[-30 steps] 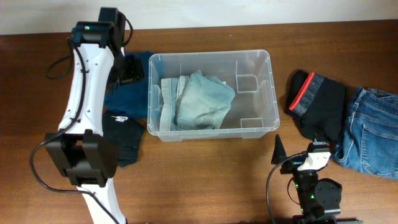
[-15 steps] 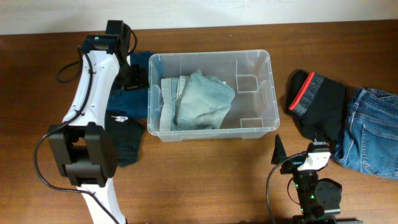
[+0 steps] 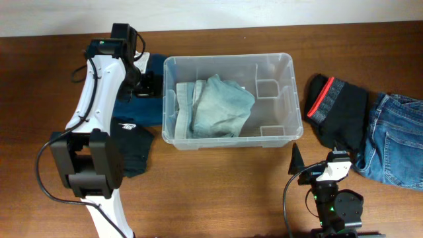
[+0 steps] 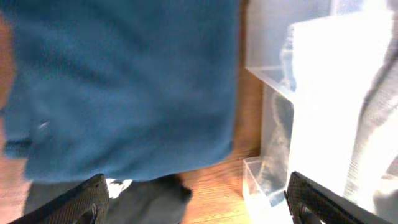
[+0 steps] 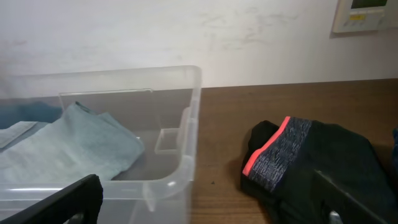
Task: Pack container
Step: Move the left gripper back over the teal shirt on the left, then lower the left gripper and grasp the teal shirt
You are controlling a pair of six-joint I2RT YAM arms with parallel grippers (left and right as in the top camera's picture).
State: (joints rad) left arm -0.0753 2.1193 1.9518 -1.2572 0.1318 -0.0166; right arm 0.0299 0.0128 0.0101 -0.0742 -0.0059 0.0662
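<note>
Clear container [image 3: 228, 58] sits centred on the surface [image 3: 218, 192], holding pale green cloth [image 3: 221, 106]. The left claw [image 4: 199, 205], open over a blurred blue garment [image 4: 124, 87], is hard to see overhead. The right claw [image 5: 211, 208] gapes empty, fingers [image 5: 68, 199] cut off; only its view shows a wall panel [image 5: 370, 14].

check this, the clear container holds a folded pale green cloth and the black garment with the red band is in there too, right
No. The container does hold the folded pale green cloth, but the black garment with the red band lies outside it on the table, off its right end, as the overhead view shows.
</note>
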